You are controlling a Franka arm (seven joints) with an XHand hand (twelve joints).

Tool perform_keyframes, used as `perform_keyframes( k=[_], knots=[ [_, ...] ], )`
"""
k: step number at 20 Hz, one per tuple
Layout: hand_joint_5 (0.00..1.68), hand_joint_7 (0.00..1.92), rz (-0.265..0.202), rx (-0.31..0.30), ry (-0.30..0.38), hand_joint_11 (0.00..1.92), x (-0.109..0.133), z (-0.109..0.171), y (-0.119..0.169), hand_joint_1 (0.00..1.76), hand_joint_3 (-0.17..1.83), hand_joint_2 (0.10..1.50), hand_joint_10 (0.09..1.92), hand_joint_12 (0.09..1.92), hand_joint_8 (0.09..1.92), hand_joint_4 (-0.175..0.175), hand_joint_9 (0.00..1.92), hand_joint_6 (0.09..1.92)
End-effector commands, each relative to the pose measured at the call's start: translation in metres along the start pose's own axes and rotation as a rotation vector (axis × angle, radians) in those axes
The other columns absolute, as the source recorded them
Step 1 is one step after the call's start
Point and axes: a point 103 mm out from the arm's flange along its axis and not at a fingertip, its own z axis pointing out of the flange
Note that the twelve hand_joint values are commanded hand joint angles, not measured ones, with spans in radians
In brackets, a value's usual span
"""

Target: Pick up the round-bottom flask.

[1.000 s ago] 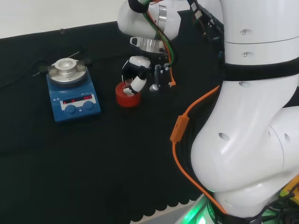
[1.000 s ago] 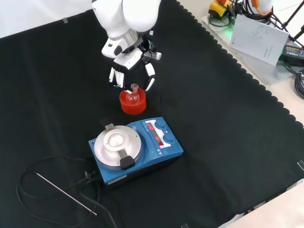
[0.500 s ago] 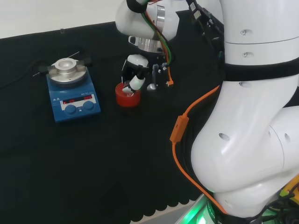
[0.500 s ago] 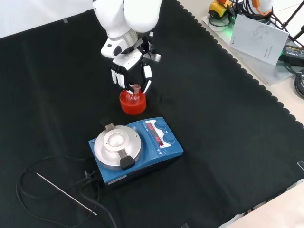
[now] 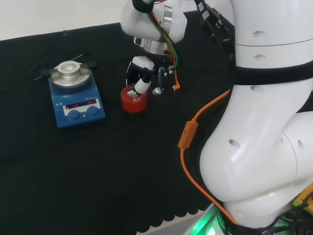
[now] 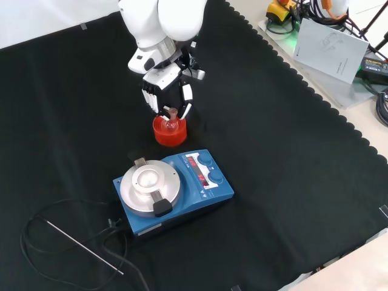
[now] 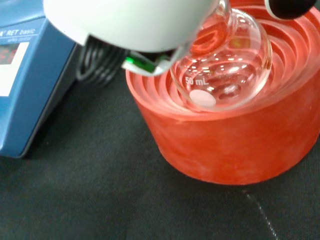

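A small clear round-bottom flask (image 6: 170, 122) sits upright in a red ribbed ring stand (image 6: 170, 136) on the black cloth. The hand (image 6: 163, 85) hangs just above it in the front view, with its fingers (image 6: 151, 102) to one side of the flask's neck and the thumb (image 6: 187, 104) to the other; small gaps still show. In the head view the hand (image 5: 139, 68) reaches down onto the stand (image 5: 132, 104) and covers most of the flask. Close up in the wrist view, the flask (image 7: 225, 75) rests in the stand (image 7: 240, 145) under a blurred white part of the hand (image 7: 130, 20).
A blue hotplate stirrer (image 6: 182, 188) with a round metal top stands close in front of the stand in the front view, and to its left in the head view (image 5: 76, 98). A thin rod and a black cable (image 6: 79, 245) lie beyond it. The arm's white links (image 5: 264, 122) stand at the head view's right.
The hand has stayed over the stand, and its fingers and thumb are still close to the flask's neck. The flask and stand have not moved.
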Motion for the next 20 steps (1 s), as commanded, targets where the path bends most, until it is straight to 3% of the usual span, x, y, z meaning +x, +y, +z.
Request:
perform_keyframes(
  k=[1,9,16,20],
  knots=[
    [1.27,1.43,0.008,-0.017,-0.01,1.45,0.0,-0.006,0.001,1.32,0.92,0.49,0.4,0.88,0.64,-0.093,1.65,0.7],
    [1.26,1.43,0.021,-0.016,-0.011,1.47,-0.004,-0.006,0.007,1.33,0.98,0.46,0.37,0.81,0.66,-0.108,1.68,0.74],
    [1.26,1.45,0.023,-0.022,-0.032,1.48,0.001,-0.012,0.008,1.34,1.05,0.42,0.37,0.77,0.68,-0.166,1.7,0.77],
    [1.26,1.45,0.02,-0.022,-0.04,1.49,0.004,-0.015,0.006,1.34,1.06,0.41,0.37,0.76,0.69,-0.175,1.71,0.77]
  ],
)
